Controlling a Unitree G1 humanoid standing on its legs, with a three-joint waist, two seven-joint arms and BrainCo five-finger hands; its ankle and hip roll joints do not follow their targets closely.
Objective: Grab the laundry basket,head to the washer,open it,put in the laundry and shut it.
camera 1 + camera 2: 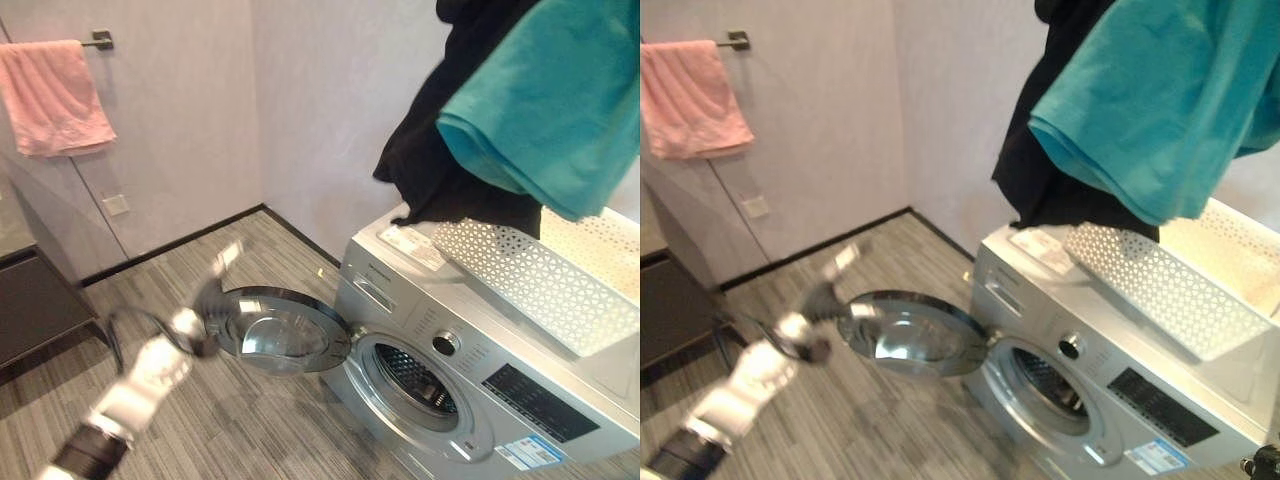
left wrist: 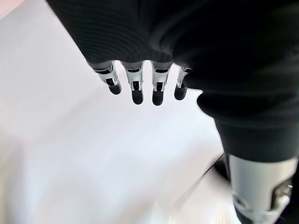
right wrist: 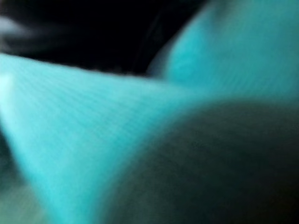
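Observation:
The silver front-loading washer [image 1: 470, 400] stands at the right with its round door [image 1: 280, 330] swung open to the left, and the drum opening [image 1: 415, 385] is bare. A white perforated laundry basket [image 1: 530, 280] rests on top of the washer. High above it hang a teal cloth [image 1: 550, 110] and a black cloth [image 1: 440, 150], lifted clear of the basket. The teal cloth [image 3: 93, 126] drapes closely over my right hand [image 3: 219, 177]. My left hand [image 1: 195, 320] is blurred beside the door's left edge, open, with straight fingers [image 2: 135, 86] holding nothing.
A pink towel [image 1: 55, 95] hangs from a wall rail at the upper left. A dark cabinet [image 1: 35, 300] stands at the left edge. Grey plank floor [image 1: 250, 420] spreads in front of the washer, and the room's corner lies behind it.

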